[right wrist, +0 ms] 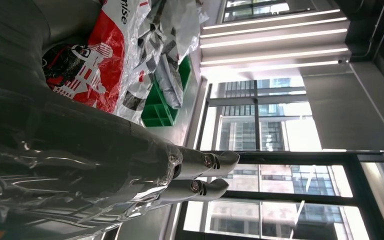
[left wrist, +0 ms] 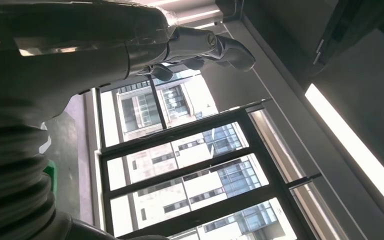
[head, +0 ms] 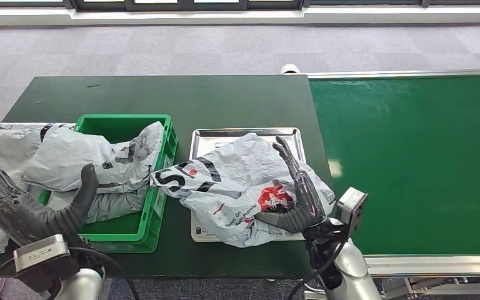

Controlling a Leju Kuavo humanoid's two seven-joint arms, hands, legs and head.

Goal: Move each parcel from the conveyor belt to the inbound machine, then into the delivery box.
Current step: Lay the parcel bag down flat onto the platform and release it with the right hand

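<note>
- Parcel lies crumpled on the tray, at the table's belt-side edge, overhanging toward the bin.
- Right hand rests against the parcel, fingers spread, gripping nothing.
- Left hand open, raised at the bin's near corner.
- Belt bare green.

Grey carpet tiles cover the floor across the upper part of the head view, running to a pale sill and dark-framed windows along the top edge. The wrist views show tall dark-framed window panes facing sunlit buildings, and bright ceiling light strips.
</note>
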